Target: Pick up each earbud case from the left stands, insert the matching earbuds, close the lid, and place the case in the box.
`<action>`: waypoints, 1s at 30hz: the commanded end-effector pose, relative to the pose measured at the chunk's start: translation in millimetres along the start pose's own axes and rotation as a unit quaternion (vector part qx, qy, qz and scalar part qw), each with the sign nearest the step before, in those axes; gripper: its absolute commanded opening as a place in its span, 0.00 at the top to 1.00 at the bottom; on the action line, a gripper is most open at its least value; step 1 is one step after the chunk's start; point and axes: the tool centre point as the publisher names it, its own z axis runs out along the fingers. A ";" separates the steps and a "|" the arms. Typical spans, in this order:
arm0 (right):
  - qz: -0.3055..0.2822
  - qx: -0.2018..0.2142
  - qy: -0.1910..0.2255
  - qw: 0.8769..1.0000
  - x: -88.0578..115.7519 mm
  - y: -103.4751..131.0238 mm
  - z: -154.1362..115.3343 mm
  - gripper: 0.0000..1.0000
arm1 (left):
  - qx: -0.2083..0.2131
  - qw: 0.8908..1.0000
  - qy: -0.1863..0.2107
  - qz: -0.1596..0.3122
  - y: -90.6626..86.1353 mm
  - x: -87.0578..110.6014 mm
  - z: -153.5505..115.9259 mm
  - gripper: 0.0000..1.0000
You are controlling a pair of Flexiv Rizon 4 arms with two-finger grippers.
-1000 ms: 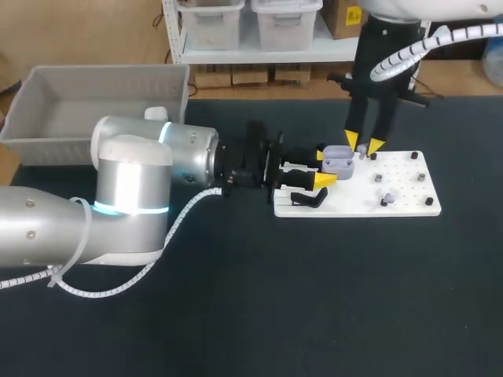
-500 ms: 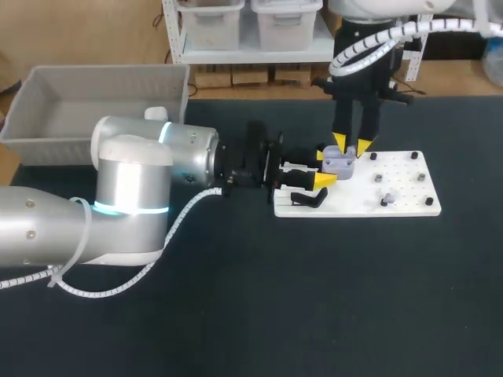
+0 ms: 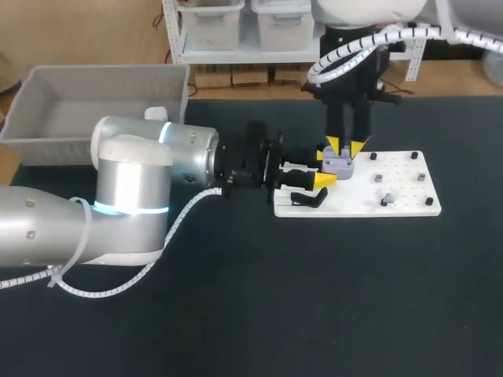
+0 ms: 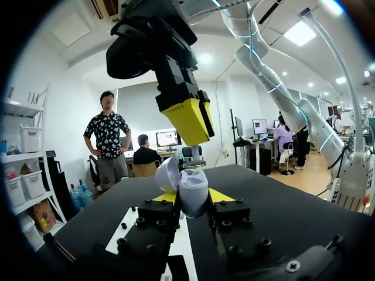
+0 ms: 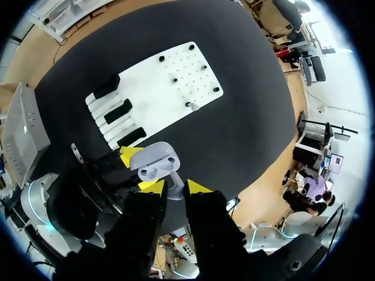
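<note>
Dark counter (image 3: 314, 298). Left arm (image 3: 134, 188) in from 9 o'clock, grey bin (image 3: 47, 145) at 10. Right arm (image 3: 354, 55) hung from 12. White stand board (image 3: 409, 200) at 3. Left pincer (image 3: 322, 166) clenched on the lilac earbud case (image 3: 339, 163) over the board's 10 o'clock corner, right pincer (image 3: 344, 146) just above it. The right wrist view showed the case's two sockets and a pale earbud (image 5: 174, 191) nipped between the right pincer's fingers. The left wrist view showed the lid (image 4: 167, 174) raised.
</note>
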 end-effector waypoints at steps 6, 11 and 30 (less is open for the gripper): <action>-0.003 0.002 0.004 1.000 -3.3 3.7 2.0 1.00 | 0.000 1.000 -0.001 0.001 0.7 0.6 0.4 1.00; -0.002 0.001 0.006 1.000 -4.1 3.9 4.7 1.00 | 0.000 1.000 -0.001 0.001 0.7 0.6 0.4 1.00; 0.001 0.001 0.011 1.000 -8.0 3.4 8.8 1.00 | 0.000 1.000 -0.001 0.001 0.7 0.6 0.4 1.00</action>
